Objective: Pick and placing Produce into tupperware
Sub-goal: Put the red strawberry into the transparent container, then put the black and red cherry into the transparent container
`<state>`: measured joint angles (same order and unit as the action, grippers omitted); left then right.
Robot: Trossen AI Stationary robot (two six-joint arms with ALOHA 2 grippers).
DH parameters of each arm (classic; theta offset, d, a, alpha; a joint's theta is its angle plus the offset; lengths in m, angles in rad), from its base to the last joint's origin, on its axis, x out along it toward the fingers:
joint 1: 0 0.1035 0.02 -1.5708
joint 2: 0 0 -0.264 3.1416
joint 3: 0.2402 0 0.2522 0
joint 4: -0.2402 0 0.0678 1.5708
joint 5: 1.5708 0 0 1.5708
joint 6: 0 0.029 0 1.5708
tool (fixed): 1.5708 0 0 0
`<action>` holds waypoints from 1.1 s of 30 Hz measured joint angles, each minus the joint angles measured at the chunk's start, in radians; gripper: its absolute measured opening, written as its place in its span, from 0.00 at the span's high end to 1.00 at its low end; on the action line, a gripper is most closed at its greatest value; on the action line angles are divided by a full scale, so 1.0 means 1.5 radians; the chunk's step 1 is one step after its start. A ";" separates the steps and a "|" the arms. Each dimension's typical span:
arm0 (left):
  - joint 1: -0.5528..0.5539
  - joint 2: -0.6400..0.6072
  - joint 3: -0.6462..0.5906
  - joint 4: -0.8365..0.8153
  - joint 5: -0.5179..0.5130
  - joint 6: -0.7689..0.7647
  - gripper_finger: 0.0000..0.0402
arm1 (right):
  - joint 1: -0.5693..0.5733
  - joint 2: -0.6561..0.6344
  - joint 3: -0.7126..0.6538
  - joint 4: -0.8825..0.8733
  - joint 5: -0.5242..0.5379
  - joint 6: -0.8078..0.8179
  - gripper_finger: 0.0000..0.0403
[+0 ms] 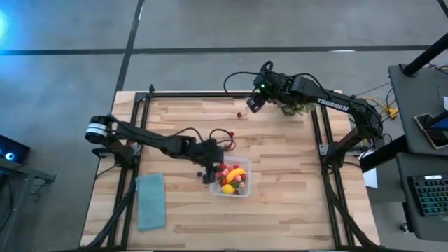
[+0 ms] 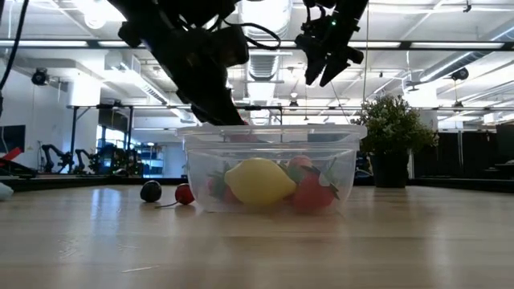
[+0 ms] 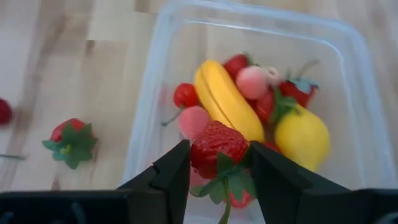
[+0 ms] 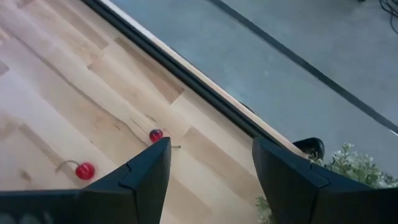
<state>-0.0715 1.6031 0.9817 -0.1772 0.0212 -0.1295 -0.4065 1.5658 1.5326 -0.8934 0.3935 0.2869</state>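
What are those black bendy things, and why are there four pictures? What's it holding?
They are two robot arms at a wooden table. One picture looks down from above, one looks across from table height, and two come from little cameras on the arms' wrists. The left tool pinches a toy strawberry over the clear tupperware, which already holds a banana, a lemon and berries. Another strawberry lies on the wood beside it. The right tool waits open and empty in the air at the far edge, above two loose cherries. A teal cloth and a potted plant are there too.
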 joint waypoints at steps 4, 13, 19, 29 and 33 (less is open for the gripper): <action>-0.001 0.012 0.001 0.020 -0.038 -0.044 0.56 | 0.000 0.000 0.000 -0.021 -0.002 -0.006 0.46; -0.001 -0.022 0.001 0.008 -0.063 -0.216 0.31 | -0.003 0.000 -0.006 -0.070 -0.090 -0.051 0.46; -0.001 -0.074 0.001 -0.028 -0.066 -0.298 0.28 | -0.019 0.028 -0.027 -0.072 -0.142 -0.061 0.46; 0.000 -0.208 -0.005 -0.041 -0.086 -0.327 0.28 | -0.027 0.166 -0.025 -0.009 -0.142 -0.282 0.46; 0.004 -0.271 -0.009 -0.147 -0.174 -0.292 0.28 | -0.036 0.201 -0.023 0.013 -0.147 -0.358 0.46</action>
<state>-0.0660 1.1969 0.9683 -0.3979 -0.2393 -0.5669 -0.4602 1.8666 1.4979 -0.8738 0.1735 -0.2508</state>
